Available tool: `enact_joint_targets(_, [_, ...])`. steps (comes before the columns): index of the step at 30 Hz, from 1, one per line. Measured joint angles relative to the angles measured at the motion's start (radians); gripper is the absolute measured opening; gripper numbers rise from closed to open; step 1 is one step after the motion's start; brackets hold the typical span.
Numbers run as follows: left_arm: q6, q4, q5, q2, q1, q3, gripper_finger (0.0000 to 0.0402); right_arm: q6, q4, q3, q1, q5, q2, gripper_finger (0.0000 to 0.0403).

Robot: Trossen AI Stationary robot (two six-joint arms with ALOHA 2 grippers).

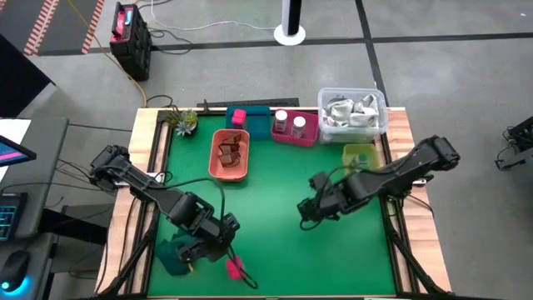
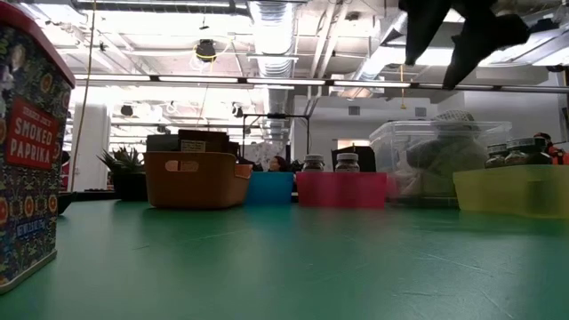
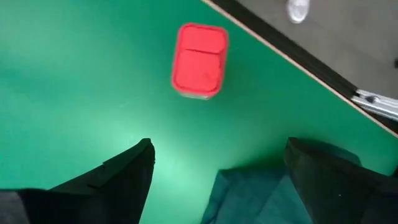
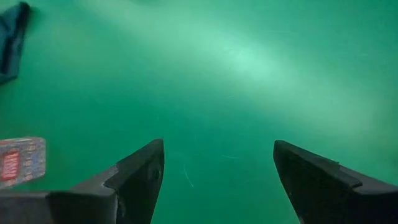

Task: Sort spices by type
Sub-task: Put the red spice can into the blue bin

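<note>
A magenta box point(image 1: 236, 267) stands upright on its base near the table's near edge; the left wrist view looks down on its lid point(image 3: 200, 60), and the low view shows its "Smoked Paprika" side point(image 2: 27, 151). My left gripper point(image 1: 208, 250) point(image 3: 217, 146) hovers open just left of it, over the dark green cloth point(image 1: 175, 254) point(image 3: 273, 193). My right gripper point(image 1: 310, 212) point(image 4: 217, 144) hangs open over bare mat right of centre. A second magenta box point(image 1: 238, 117) sits in the blue bin. Reddish-brown pieces point(image 1: 231, 152) lie in the orange bin. Two white-topped jars point(image 1: 290, 123) stand in the magenta bin.
Bins line the far edge: orange point(image 1: 218, 167), blue point(image 1: 258, 125), magenta point(image 1: 306, 137), a clear one with shiny packets point(image 1: 354, 112), and a yellow-green one point(image 1: 360, 156) with dark jars point(image 2: 516, 151) showing above its rim. A small plant point(image 1: 183, 119) stands at the far left corner. Bare mat spans the middle.
</note>
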Motion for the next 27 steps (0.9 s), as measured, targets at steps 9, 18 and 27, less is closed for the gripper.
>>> enact_joint_targets(9, [0.114,0.192,0.032,0.0,-0.025,-0.095,0.0343,0.074,0.096,0.0,0.054,-0.012,0.119,0.0324])
enact_joint_targets(18, [0.16,0.477,0.031,0.001,-0.02,-0.25,0.0343,0.186,0.06,0.001,0.095,-0.02,0.055,0.0324])
enact_joint_targets(27, [0.156,0.643,0.071,0.0,-0.017,-0.354,0.0343,0.2,0.068,0.001,0.097,-0.021,0.051,0.0324])
